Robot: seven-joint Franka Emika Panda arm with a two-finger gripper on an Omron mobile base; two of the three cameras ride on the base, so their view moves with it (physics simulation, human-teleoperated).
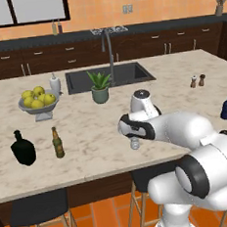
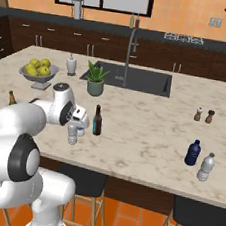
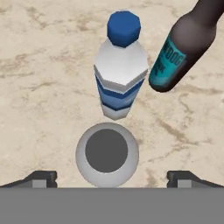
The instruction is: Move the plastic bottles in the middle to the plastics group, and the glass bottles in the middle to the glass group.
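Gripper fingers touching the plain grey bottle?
Apart. Hand view: the grey bottle stands between the fingertips of the open gripper, with a plain gap on each side.

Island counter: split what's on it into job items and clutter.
Job:
- blue-labelled water bottle
- grey plastic bottle
- brown cyan-labelled bottle
- dark blue bottle
- clear bottle beside it
- black flask
- amber beer bottle

Clutter:
- bowl of yellow fruit
- potted plant
- two small shakers

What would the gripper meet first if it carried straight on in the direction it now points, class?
Probably the grey bottle straight below: the gripper is open, with a fingertip on either side of its cap. How far above it the gripper hangs is unclear.
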